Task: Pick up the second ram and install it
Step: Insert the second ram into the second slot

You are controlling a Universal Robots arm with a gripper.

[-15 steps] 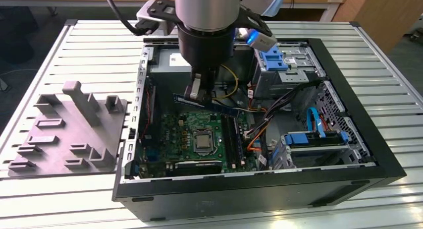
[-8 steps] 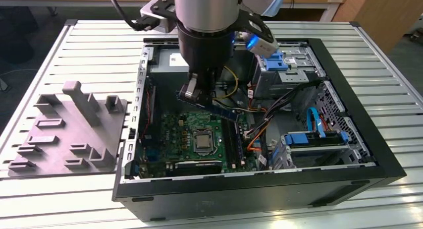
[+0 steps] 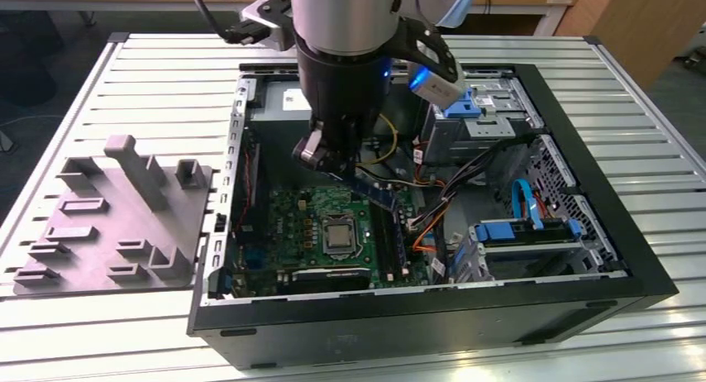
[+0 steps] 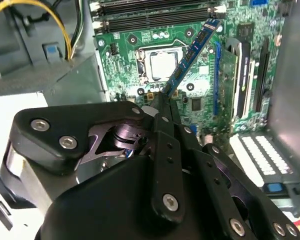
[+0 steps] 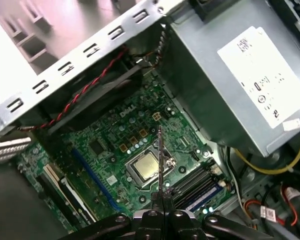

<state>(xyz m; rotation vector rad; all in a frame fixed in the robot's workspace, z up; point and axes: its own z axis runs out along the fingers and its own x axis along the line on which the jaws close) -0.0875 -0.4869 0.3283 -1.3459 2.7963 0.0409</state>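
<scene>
My gripper [image 3: 344, 174] hangs inside the open computer case, shut on one end of the second ram [image 3: 375, 193]. This is a thin bluish stick that slants over the green motherboard [image 3: 298, 225]. In the second wrist view the ram [image 4: 192, 55] runs from the gripper [image 4: 164, 100] out past the processor socket [image 4: 162, 65] towards the long black memory slots [image 4: 155, 10]. In the first wrist view I see the ram [image 5: 160, 160] edge-on, rising from the gripper [image 5: 160, 202] beside the memory slots [image 5: 192, 182].
The black case wall [image 3: 419, 316] rings the board. A grey power supply [image 5: 230, 85] and yellow cables [image 4: 65, 30] stand close to the slots. Blue drive bays [image 3: 530, 229] lie at the exterior view's right. A grey holder block [image 3: 121, 217] sits on the slatted table at the exterior view's left.
</scene>
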